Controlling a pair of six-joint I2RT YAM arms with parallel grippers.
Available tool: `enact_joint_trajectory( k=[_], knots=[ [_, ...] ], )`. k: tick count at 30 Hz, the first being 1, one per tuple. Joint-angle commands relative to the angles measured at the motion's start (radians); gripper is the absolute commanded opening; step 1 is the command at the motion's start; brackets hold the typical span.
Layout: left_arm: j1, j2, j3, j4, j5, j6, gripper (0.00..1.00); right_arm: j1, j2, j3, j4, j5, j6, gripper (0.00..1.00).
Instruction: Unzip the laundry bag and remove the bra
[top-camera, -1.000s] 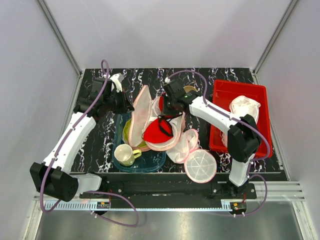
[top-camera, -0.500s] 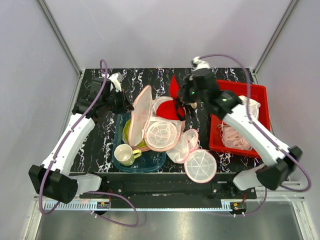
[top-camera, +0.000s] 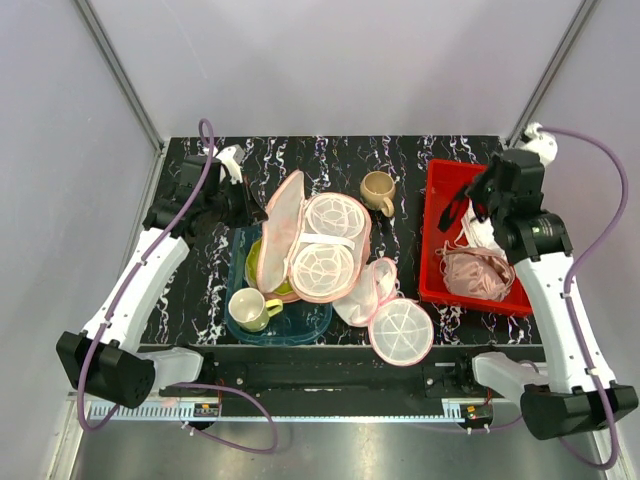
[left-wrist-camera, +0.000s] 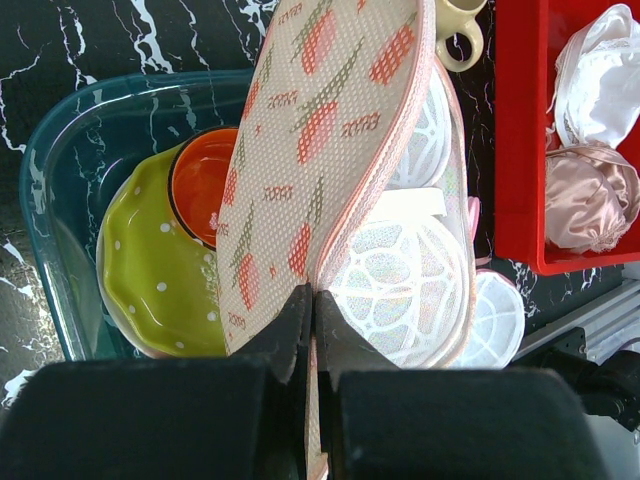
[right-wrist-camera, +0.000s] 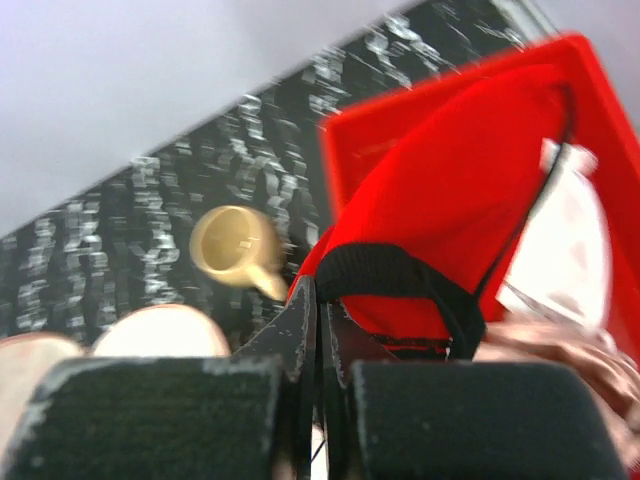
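Note:
The laundry bag (top-camera: 279, 222) lies open over the teal tub, its peach flap with red-orange motifs (left-wrist-camera: 320, 150) held upright. My left gripper (left-wrist-camera: 312, 300) is shut on the flap's pink edge; in the top view the left gripper (top-camera: 255, 212) is at the flap's left side. White mesh round forms (top-camera: 335, 222) show inside the bag. My right gripper (right-wrist-camera: 320, 300) is shut on the black strap of a red bra (right-wrist-camera: 460, 190) and holds it above the red bin (top-camera: 432, 230). In the top view the right gripper (top-camera: 476, 202) is over the bin's back part.
A mauve-pink garment (top-camera: 478, 272) and a white one (top-camera: 492, 228) lie in the red bin. The teal tub (top-camera: 238, 252) holds a green dish, an orange bowl and a cream mug (top-camera: 250, 308). A tan mug (top-camera: 378, 187) stands behind the bag. A white mesh round pouch (top-camera: 401, 331) lies in front.
My right arm has pulled the red bra out of the bag and swung it right, over the red bin. The left arm and the raised flap have not moved.

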Motion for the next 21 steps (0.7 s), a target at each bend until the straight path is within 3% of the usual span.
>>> enact_joint_trajectory(
  k=[1, 3, 5, 6, 9, 13, 21],
  knots=[
    [0.005, -0.033, 0.036, 0.041, 0.043, -0.005, 0.00, -0.128, -0.038, -0.190, 0.019, 0.022, 0.019, 0.00],
    [0.005, -0.031, 0.038, 0.049, 0.050, -0.006, 0.00, -0.191, -0.015, -0.283, 0.036, 0.015, 0.037, 0.02],
    [0.005, -0.027, 0.052, 0.055, 0.060, -0.011, 0.00, -0.244, 0.022, -0.305, 0.017, -0.058, 0.042, 0.32],
    [0.005, -0.022, 0.061, 0.055, 0.063, -0.014, 0.00, -0.246, 0.066, -0.287, -0.003, -0.107, 0.053, 0.74],
    [0.005, -0.002, 0.145, 0.058, 0.053, -0.020, 0.00, -0.245, 0.093, -0.256, -0.014, -0.178, 0.053, 0.93],
    [0.005, 0.045, 0.300, 0.076, 0.036, -0.031, 0.00, -0.245, 0.061, -0.224, 0.008, -0.205, 0.060, 1.00],
    [0.011, 0.188, 0.637, 0.107, -0.122, -0.054, 0.00, -0.245, -0.015, -0.227, 0.022, -0.268, 0.079, 1.00]
  ],
)
